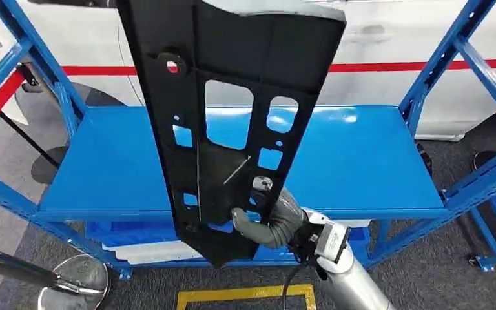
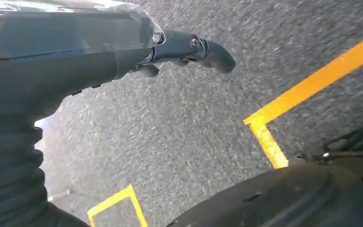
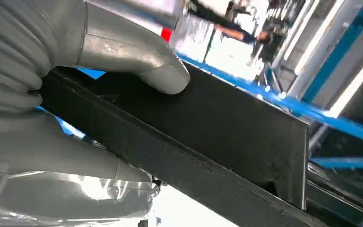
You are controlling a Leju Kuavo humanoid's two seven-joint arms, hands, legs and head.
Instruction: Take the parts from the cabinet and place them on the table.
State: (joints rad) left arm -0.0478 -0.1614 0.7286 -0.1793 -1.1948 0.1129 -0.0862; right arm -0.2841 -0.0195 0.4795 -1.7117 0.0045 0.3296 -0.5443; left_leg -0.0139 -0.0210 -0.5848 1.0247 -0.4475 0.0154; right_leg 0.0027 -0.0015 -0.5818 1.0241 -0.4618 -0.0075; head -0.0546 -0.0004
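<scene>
- Head view: the right hand (image 1: pixel 268 216) gripped the lower end of a long black panel (image 1: pixel 223 116), its fingers (image 1: pixel 261 187) and thumb wrapped around the panel's edge. The panel stood nearly upright, tilted slightly, raised in front of the blue shelf (image 1: pixel 361 161) and above its front edge, touching nothing but the hand. Several cut-out openings in the panel showed the shelf surface behind. A yellow floor marking (image 1: pixel 245 295) lay below the shelf's front edge, and a white car body with a red stripe (image 1: pixel 413 65) stood beyond the back edge
- Left wrist view: the left hand (image 2: pixel 170 49) hung over grey carpet with yellow tape lines (image 2: pixel 312 85), its fingers (image 2: pixel 212 54) loosely extended and holding nothing
- Right wrist view: the grey thumb (image 3: pixel 142 61) pressed on the panel's flat black face (image 3: pixel 227 127), with blue shelf beams (image 3: pixel 331 118) behind
</scene>
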